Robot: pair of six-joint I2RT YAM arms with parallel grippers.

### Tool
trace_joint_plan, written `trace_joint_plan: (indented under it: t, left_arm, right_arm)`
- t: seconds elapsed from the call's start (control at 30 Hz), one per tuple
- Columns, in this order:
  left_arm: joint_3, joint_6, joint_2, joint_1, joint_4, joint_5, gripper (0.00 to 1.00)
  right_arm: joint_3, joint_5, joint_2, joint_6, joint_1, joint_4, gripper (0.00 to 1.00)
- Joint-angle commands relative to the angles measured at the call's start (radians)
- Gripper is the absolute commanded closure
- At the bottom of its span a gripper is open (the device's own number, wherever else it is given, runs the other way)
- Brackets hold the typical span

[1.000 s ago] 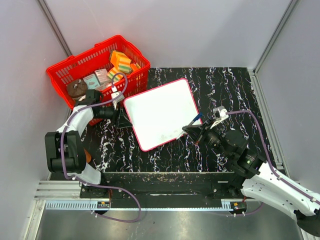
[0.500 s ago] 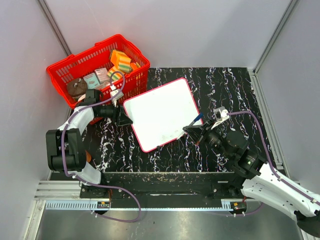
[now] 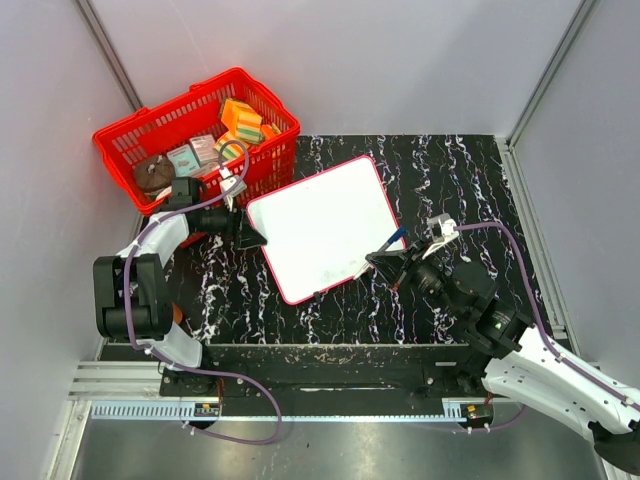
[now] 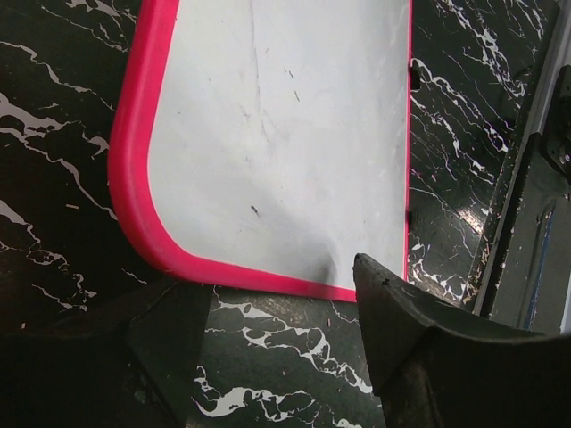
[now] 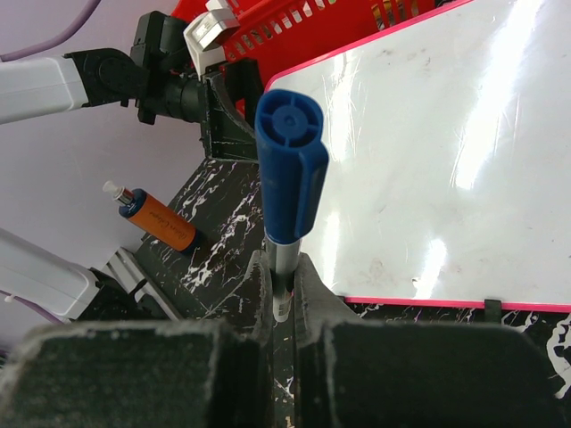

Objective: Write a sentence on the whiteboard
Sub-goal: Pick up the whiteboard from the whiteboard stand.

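Observation:
The whiteboard [image 3: 322, 228], white with a thin red frame, lies tilted on the black marbled table and its face is blank. No blue sentence shows on it in any view. My left gripper [image 3: 250, 236] is open and empty at the board's left corner. In the left wrist view the board's red edge [image 4: 259, 276] lies just beyond my open left gripper [image 4: 281, 334]. My right gripper [image 3: 385, 262] is shut on a blue-capped marker [image 3: 394, 240] just off the board's right edge. In the right wrist view the gripper [image 5: 283, 276] pinches the marker's grey barrel, with the cap [image 5: 291, 165] pointing up.
A red basket [image 3: 120, 145] holding several boxes and packets stands at the back left, close behind the left arm. An orange tube [image 5: 156, 218] lies on the table near the left arm's base. Grey walls close in the table on both sides.
My left gripper has shifted slightly at the board's left corner. My right gripper with the marker has stayed still. The board has not moved.

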Motion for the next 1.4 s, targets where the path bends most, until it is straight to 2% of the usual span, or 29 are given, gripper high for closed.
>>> trace_joint_plan:
  t: [0.0,0.3,0.47,0.57,0.6,0.67,0.7,0.9,1.17,1.27,1.37]
  left_arm:
    - [-0.027,-0.005,0.138,-0.038,-0.078,0.017,0.33]
    - [-0.005,-0.086,0.177,-0.072,-0.041,-0.065,0.32]
    - [-0.005,-0.082,0.168,-0.093,-0.04,-0.059,0.33]
    - [-0.004,-0.053,0.162,-0.106,-0.062,-0.033,0.46]
    - [-0.001,-0.031,0.159,-0.11,-0.07,-0.019,0.56]
    - [0.004,0.012,0.156,-0.112,-0.119,0.007,0.65]
    - [0.007,0.051,0.154,-0.112,-0.154,0.027,0.74]
    - [0.03,0.209,0.156,-0.112,-0.298,0.07,0.99]
    - [0.044,0.305,0.142,-0.112,-0.369,-0.026,1.0]
    - [0.041,0.284,0.116,-0.11,-0.366,-0.081,1.0]
    - [0.007,0.193,0.064,-0.112,-0.299,-0.147,1.0]
  right_arm:
    - [-0.004,0.023,-0.008,0.008,0.001,0.039,1.0]
    - [-0.01,0.017,-0.002,0.016,0.001,0.054,1.0]
    - [-0.01,0.018,-0.008,0.016,0.001,0.053,1.0]
    - [-0.009,0.018,-0.011,0.014,0.001,0.047,1.0]
    - [-0.009,0.018,-0.012,0.016,0.002,0.045,1.0]
    - [-0.009,0.02,-0.02,0.016,0.001,0.039,1.0]
    - [-0.012,0.02,-0.022,0.016,0.001,0.038,1.0]
    - [-0.016,0.027,-0.037,0.013,0.002,0.027,1.0]
    - [-0.012,0.03,-0.043,0.007,0.001,0.015,1.0]
    - [-0.012,0.029,-0.043,0.005,0.001,0.019,1.0]
    - [-0.012,0.029,-0.038,-0.006,0.001,0.028,1.0]
